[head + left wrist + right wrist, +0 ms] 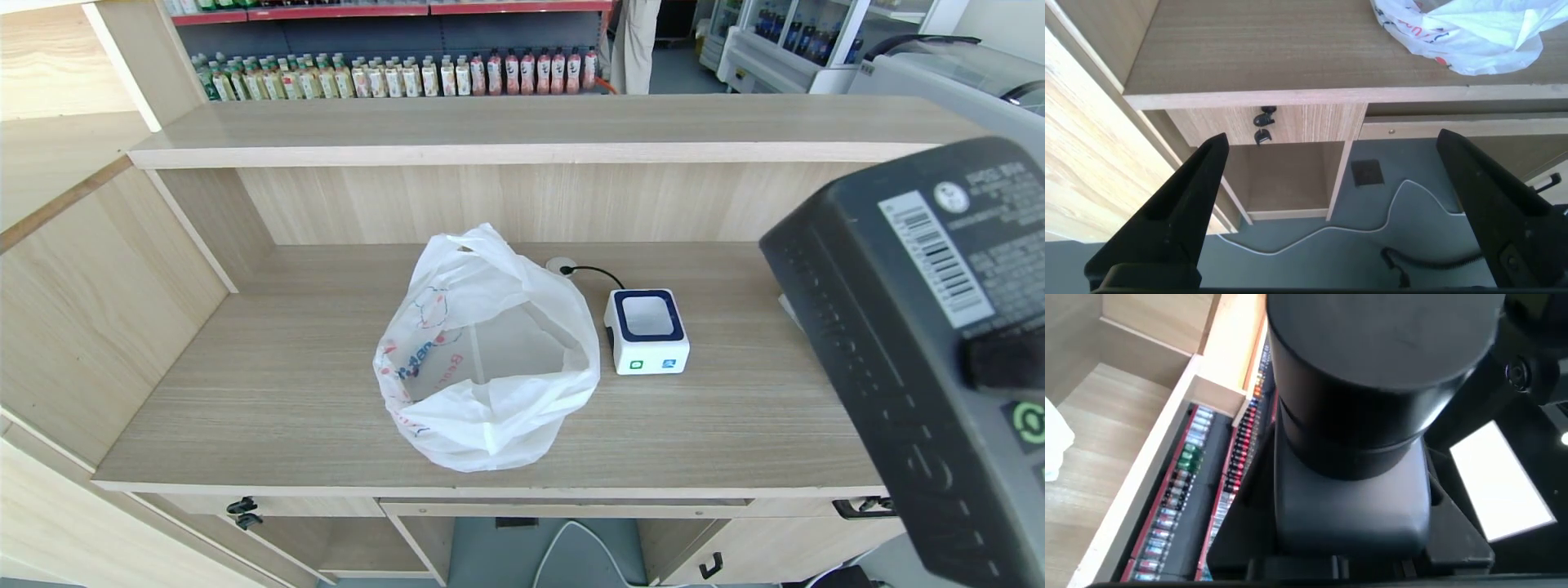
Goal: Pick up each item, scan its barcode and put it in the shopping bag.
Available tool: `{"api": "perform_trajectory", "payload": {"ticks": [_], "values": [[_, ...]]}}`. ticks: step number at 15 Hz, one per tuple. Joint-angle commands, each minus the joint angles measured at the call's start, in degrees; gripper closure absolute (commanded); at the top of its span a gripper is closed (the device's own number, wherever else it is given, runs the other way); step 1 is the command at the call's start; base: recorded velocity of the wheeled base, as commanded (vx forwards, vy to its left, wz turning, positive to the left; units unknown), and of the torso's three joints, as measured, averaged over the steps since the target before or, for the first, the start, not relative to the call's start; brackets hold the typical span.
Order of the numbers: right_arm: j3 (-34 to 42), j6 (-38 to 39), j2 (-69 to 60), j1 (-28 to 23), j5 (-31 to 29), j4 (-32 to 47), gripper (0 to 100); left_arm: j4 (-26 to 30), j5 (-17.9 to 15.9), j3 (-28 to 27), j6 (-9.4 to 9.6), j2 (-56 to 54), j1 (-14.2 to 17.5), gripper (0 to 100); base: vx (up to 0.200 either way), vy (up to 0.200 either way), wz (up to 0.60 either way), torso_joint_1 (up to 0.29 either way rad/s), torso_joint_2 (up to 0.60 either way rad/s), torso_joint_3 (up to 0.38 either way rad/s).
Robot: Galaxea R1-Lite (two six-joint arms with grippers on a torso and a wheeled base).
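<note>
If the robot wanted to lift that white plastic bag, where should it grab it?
Probably the bunched handle sticking up at the back of the shopping bag, coming straight down from above: it is the highest point, and the rest is slack film around an open mouth.

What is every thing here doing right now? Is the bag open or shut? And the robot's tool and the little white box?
shopping bag: open at the top, sitting on the counter, nothing seen inside.
scanner: flat on the counter beside the bag, window facing up, cable running to its back.
left tool: open, holding nothing.
drawer: shut.
</note>
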Motion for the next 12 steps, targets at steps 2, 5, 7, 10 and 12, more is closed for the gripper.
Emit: {"api": "perform_trajectory", "payload": {"ticks": [2,5,7,10,12], "values": [[0.30,0.14,-0.13,-0.24,-0.15,0.51,100,-0.01,0.01,0.00,-0.01,0.05,0.01,0,0.000,0.000,0.00,0.000,0.00,0.000],[-0.31,4.27,0.40,-3.05,-1.47,1.66,100,-0.01,0.01,0.00,-0.01,0.05,0.01,0,0.000,0.000,0.00,0.000,0.00,0.000],[-0.40,9.98,-0.13,-4.89,-6.92,2.18,100,-0.01,0.01,0.00,-0.01,0.05,0.01,0,0.000,0.000,0.00,0.000,0.00,0.000],[-0.66,28.79,-2.06,-5.33,-26.43,2.01,100,-0.01,0.01,0.00,-0.01,0.05,0.01,0,0.000,0.000,0.00,0.000,0.00,0.000],[-3.74,48.92,-2.68,-5.42,-47.09,2.80,100,-0.01,0.01,0.00,-0.01,0.05,0.01,0,0.000,0.000,0.00,0.000,0.00,0.000]]}}
